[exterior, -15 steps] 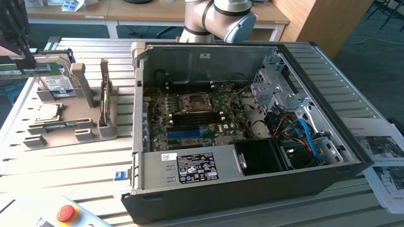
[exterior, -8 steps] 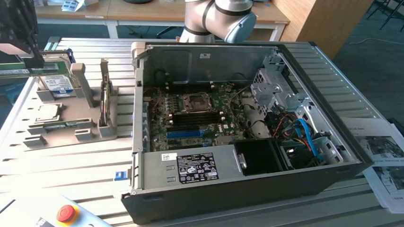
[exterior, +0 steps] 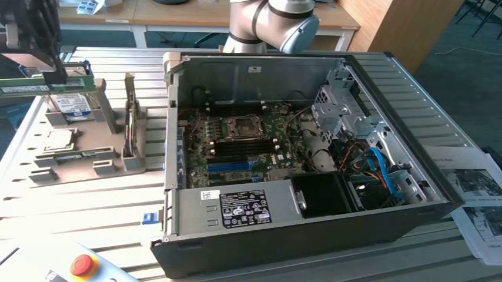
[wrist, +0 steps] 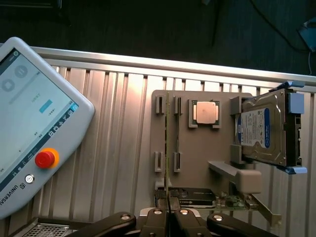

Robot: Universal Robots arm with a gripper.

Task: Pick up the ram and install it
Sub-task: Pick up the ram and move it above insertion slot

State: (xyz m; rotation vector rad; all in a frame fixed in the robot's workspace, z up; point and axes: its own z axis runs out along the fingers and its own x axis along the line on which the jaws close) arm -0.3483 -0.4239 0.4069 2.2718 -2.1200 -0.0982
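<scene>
Items counted. Ribbed aluminium worktop [exterior: 86, 202]: one. Open black computer tower case [exterior: 314, 238]: one. Grey moulded parts tray [wrist: 197, 158]: one. Long, flat green ram sticks: two, being the held ram [exterior: 82, 86] in the one black hand [exterior: 56, 75] and a second ram stick [exterior: 79, 156] on the tray. Silver hard drive with blue-white label [wrist: 266, 128]: one. Square silver processor chip [wrist: 206, 112]: one. Upright expansion card with metal bracket [exterior: 129, 111]: one. White touchscreen pendant [wrist: 34, 113]: one, bearing one round red button [wrist: 44, 159]. Grey jointed robot arm [exterior: 274, 20]: one.

Bright daylight, perhaps from a window, washes the ribbed table [exterior: 94, 205]; the computer case [exterior: 314, 235] lies shadowed inside; the pendant [wrist: 29, 113] glares.
</scene>
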